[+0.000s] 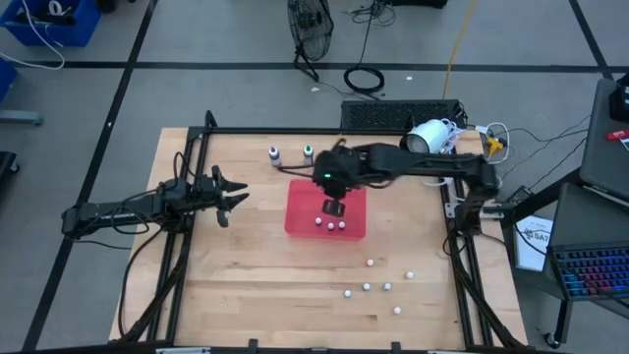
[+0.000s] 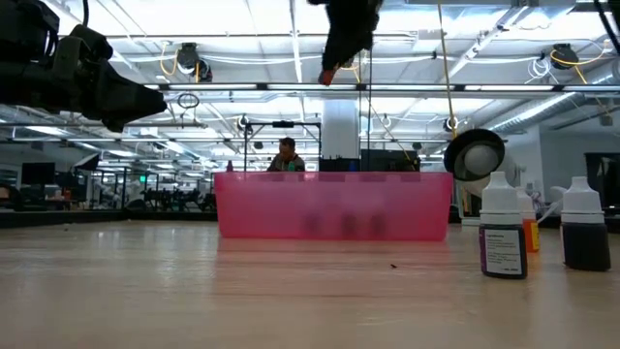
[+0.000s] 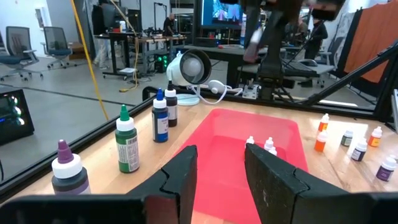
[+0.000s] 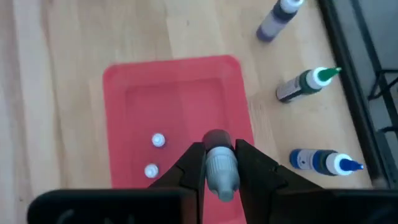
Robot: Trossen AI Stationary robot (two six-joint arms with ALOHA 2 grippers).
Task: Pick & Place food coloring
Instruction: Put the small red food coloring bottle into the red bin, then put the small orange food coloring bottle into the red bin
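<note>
While the left tool (image 1: pixel 228 196) waits partly open near the worktop's left edge, the right tool (image 4: pixel 219 167) grips a food coloring bottle (image 4: pixel 221 168) (grey-capped) above the red tray (image 4: pixel 176 93).

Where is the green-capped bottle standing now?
In the left wrist view, the green-capped bottle stands upright on the table, beside the red tray, between the purple-capped bottle and the blue-capped bottle.
</note>
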